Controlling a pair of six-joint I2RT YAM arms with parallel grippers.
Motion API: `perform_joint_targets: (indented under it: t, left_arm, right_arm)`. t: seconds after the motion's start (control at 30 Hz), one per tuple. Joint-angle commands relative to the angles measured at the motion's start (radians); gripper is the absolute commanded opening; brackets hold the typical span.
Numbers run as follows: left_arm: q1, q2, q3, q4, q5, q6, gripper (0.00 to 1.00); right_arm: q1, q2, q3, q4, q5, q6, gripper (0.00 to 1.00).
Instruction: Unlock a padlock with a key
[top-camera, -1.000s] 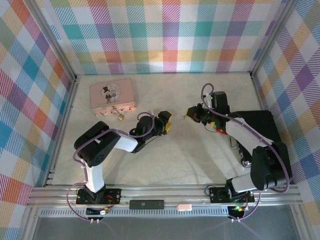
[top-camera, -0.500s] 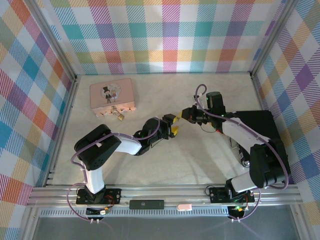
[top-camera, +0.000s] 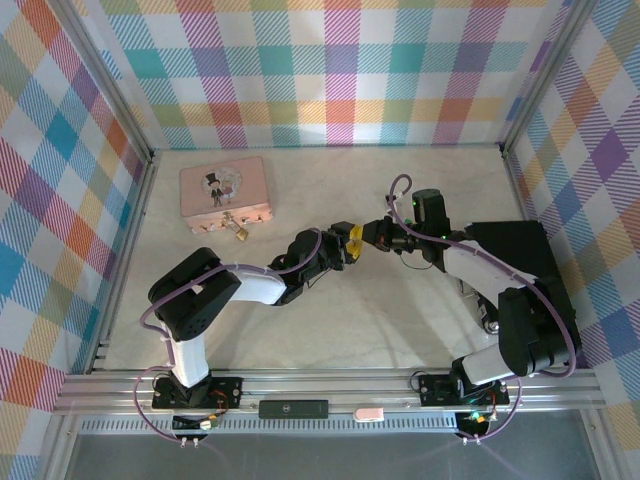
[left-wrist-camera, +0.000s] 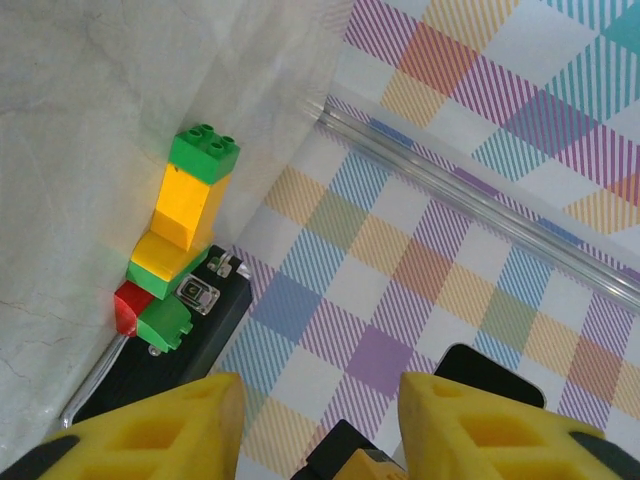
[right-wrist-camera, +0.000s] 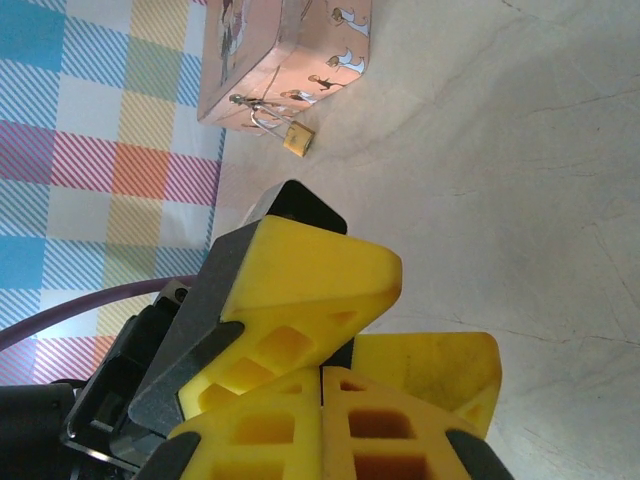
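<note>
Left hand (top-camera: 351, 241) gapes wide beside right hand (top-camera: 374, 233), pinched narrow, contents untellable; close slowly, squarely; padlock (right-wrist-camera: 297, 140) lies against box (right-wrist-camera: 290, 50).

Black joint housings and white link shells on the left arm (top-camera: 250, 288) and right arm (top-camera: 480, 262), with a purple cable (top-camera: 400, 185) looped along each. Yellow moulded fingers with hollow ribbed pockets on the left end effector (left-wrist-camera: 320, 410) and right end effector (right-wrist-camera: 320, 400), on black and grey mounts. Black bases bolted to an aluminium rail (top-camera: 330, 385).
</note>
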Motion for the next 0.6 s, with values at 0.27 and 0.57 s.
perform_joint_targets:
  t: [0.27, 0.57]
  left_arm:
    - [-0.005, 0.014, 0.002, 0.016, -0.036, -0.058, 0.04]
    - [0.014, -0.011, 0.024, -0.024, -0.031, 0.107, 0.00]
  right_arm:
    - [0.007, -0.046, -0.036, 0.029, -0.024, -0.022, 0.00]
    - [0.006, -0.094, -0.013, -0.057, 0.050, -0.033, 0.21]
